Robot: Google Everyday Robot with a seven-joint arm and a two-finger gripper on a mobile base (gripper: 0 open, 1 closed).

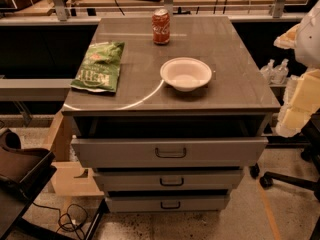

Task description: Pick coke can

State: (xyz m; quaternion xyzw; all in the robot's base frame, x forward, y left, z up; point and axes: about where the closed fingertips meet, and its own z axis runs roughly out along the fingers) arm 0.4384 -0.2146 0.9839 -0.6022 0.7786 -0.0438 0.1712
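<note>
Atop the cabinet (pixel 225 49), coke can (pixel 161 27) with white script; gripper (pixel 299 101) far right, state unclear

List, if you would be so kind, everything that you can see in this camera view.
coke can: one, red with a silver top, upright at the back of the cabinet top
chip bag: one, green, lying flat on the left of the top
bowl: one, white, right of centre, nearer the front than the can
cabinet: one, grey-brown top
drawers: three, grey with dark handles, the top one partly pulled out
bottles: two, clear, beyond the cabinet's right side
robot arm: one, pale, at the right edge
end effector: one, pale, upper right edge, off the cabinet, apart from the can
</note>
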